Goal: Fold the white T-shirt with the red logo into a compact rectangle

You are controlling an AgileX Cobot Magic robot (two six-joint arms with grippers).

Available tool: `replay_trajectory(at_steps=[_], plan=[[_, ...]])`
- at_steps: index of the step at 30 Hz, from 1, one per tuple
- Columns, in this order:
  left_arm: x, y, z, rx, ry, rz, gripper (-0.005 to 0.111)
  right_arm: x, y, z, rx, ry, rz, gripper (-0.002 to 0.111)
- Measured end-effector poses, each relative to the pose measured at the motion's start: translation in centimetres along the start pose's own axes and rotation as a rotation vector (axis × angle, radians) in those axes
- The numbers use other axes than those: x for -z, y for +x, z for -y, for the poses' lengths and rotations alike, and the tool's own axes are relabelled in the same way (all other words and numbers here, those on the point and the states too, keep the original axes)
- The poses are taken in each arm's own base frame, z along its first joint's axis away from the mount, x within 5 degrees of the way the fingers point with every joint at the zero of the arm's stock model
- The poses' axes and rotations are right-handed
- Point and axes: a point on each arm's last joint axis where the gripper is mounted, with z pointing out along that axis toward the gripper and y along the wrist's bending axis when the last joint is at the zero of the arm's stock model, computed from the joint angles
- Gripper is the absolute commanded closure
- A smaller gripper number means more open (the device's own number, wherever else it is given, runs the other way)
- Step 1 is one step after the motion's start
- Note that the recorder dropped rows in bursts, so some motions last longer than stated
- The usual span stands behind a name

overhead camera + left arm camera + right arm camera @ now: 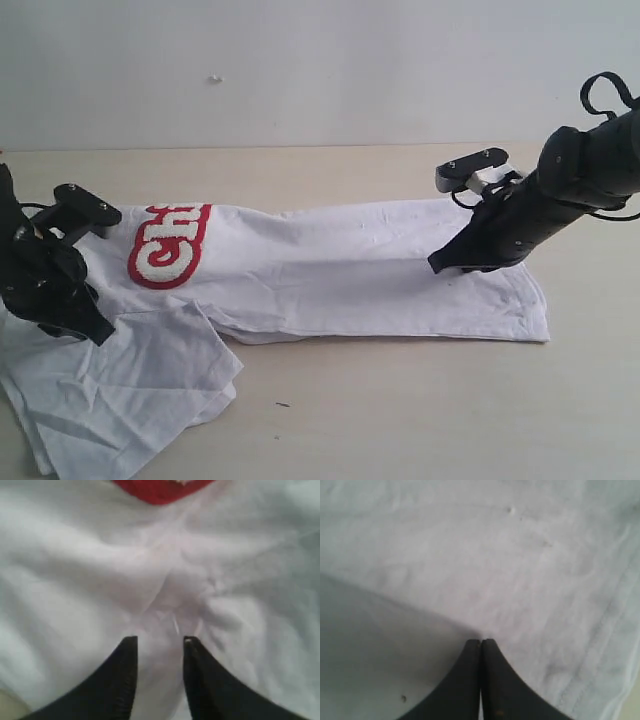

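The white T-shirt (pixel 330 270) lies stretched across the table as a long band. Its lower left part is bunched in loose layers. The red logo (pixel 170 245) shows only partly, near the left end. My left gripper (pixel 100 335) points down into the cloth just below the logo. In the left wrist view its fingers (pixel 159 640) are open, with a ridge of the T-shirt (pixel 75 580) between them, with the logo's edge (pixel 160 490) beyond. My right gripper (pixel 437 265) rests on the shirt near its right end. Its tips (pixel 481 641) are pressed together at a crease in the cloth (pixel 495 555).
The beige table (pixel 400 400) runs bare in front of the shirt and behind it up to a plain white wall (pixel 320 70). A stitched hem (pixel 600 630) runs beside the right gripper.
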Motion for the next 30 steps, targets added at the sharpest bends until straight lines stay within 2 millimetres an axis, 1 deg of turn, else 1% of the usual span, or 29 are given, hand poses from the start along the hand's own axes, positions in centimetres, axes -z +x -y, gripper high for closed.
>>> replay_trajectory(at_steps=[1, 3, 4, 5, 6, 7, 8, 9, 11, 14, 16, 19, 21, 24, 27, 30], plan=[[1.1, 0.4, 0.1, 0.011, 0.014, -0.035, 0.058, 0.1, 0.1, -0.2, 0.000, -0.023, -0.011, 0.108], [2.4, 1.5, 0.2, 0.054, 0.045, -0.126, 0.058, 0.4, 0.2, -0.7, -0.003, -0.082, -0.033, 0.108], [2.7, 2.0, 0.0, 0.086, 0.056, -0.159, 0.058, 0.5, 0.3, -0.9, -0.005, -0.109, -0.042, 0.108], [3.1, 2.9, 0.0, 0.154, 0.077, -0.208, 0.058, 0.8, 0.3, -1.4, -0.011, -0.157, -0.057, 0.108], [3.1, 3.4, -0.1, 0.189, 0.087, -0.225, 0.058, 0.8, 0.5, -1.6, -0.010, -0.183, -0.072, 0.108], [2.9, 4.5, 0.0, 0.268, 0.119, -0.261, 0.058, 1.1, 0.6, -2.0, -0.006, -0.219, -0.085, 0.108], [2.8, 5.0, 0.0, 0.304, 0.131, -0.272, 0.058, 1.1, 0.7, -2.1, 0.000, -0.229, -0.093, 0.108], [2.5, 5.9, 0.1, 0.378, 0.164, -0.288, 0.058, 1.4, 0.8, -2.2, 0.004, -0.245, -0.096, 0.108], [2.2, 6.6, 0.3, 0.487, 0.221, -0.289, 0.058, 2.0, 0.8, -2.4, 0.009, -0.251, -0.092, 0.108], [1.8, 6.9, 0.9, 0.557, 0.259, -0.285, 0.057, 4.3, -0.4, -2.5, 0.011, -0.243, -0.018, 0.108], [1.8, 7.0, 1.0, 0.582, 0.259, -0.292, 0.053, 6.1, -1.1, -2.6, 0.003, -0.239, 0.037, 0.108], [1.8, 7.3, 0.8, 0.615, 0.226, -0.314, 0.045, 7.6, -1.6, -2.7, 0.007, -0.237, 0.077, 0.108], [1.8, 7.7, 0.7, 0.642, 0.190, -0.340, 0.042, 8.3, -1.8, -2.8, 0.004, -0.241, 0.095, 0.108], [1.7, 8.3, 0.7, 0.656, 0.164, -0.385, 0.042, 9.1, -2.0, -2.9, 0.004, -0.248, 0.113, 0.108], [1.5, 8.7, 0.9, 0.668, 0.162, -0.394, 0.042, 9.8, -2.2, -3.1, 0.001, -0.256, 0.126, 0.108], [1.4, 8.6, 1.0, 0.685, 0.166, -0.375, 0.042, 10.3, -2.3, -3.2, 0.003, -0.266, 0.135, 0.108]])
